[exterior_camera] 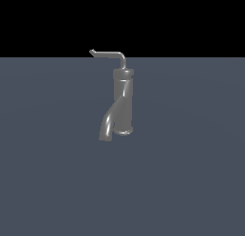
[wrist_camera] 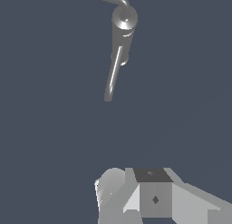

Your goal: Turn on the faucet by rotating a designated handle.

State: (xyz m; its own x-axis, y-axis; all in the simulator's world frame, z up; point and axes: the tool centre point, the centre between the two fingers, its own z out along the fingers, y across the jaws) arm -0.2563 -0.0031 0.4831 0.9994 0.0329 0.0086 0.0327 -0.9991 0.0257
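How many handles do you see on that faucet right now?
1. The handle is a thin bent rod rising from the top of the faucet and pointing toward the exterior view's left. The thicker curved piece lower down is the spout. Neither view shows another.

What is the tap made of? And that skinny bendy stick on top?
The faucet looks like smooth grey metal: bright streaks of shine run along its body and spout. The handle seems to be the same polished metal, only thinner. It is a rendered picture, so that is only how it looks.

Plain table (exterior_camera: 191, 182)
A flat slate-blue surface is stretching back to a straight far edge, meeting black background.
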